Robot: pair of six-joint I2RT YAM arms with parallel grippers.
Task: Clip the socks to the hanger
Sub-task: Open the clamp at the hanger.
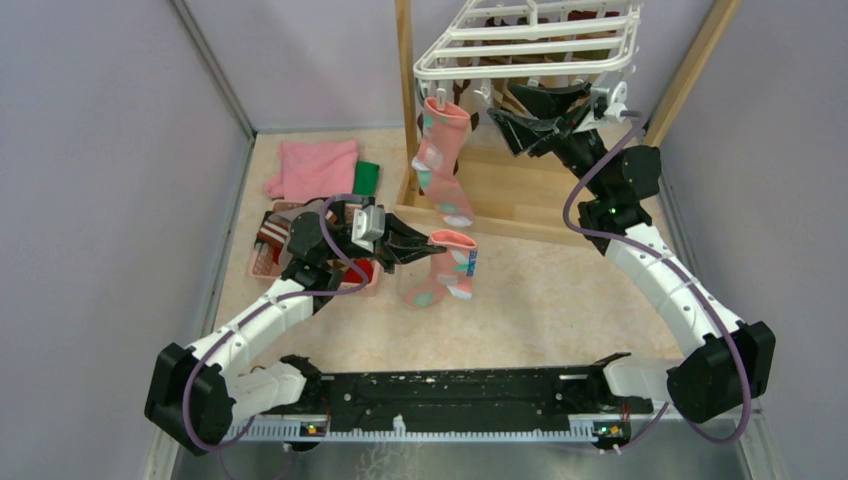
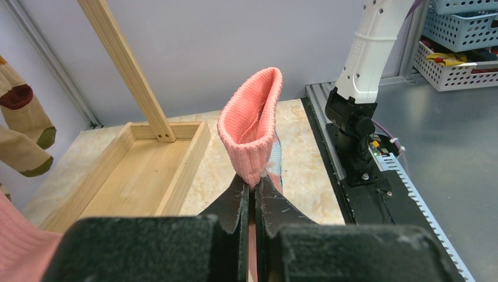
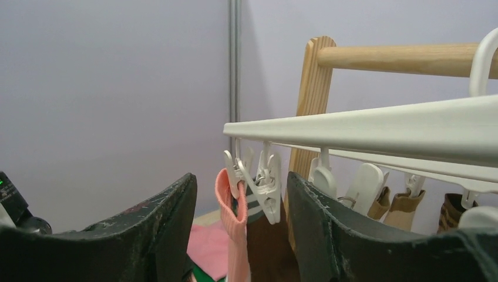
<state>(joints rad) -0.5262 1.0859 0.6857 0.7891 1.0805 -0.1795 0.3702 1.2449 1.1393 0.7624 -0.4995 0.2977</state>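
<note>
Sock (image 1: 441, 272): pink/teal, hangs w/ long axis vertical, cuff up, pinched tight in L gripper (image 1: 432, 241), mid-table.
Hanger (image 1: 530, 40): up and far-right of it.
R gripper (image 1: 505, 112): nearer hanger, jaws apart, free clip (image 3: 267, 183) framed between, beside hung sock (image 1: 443, 165).

Lilac walls (image 1: 100, 150) enclose a beige marbled tabletop (image 1: 560, 300).
</note>
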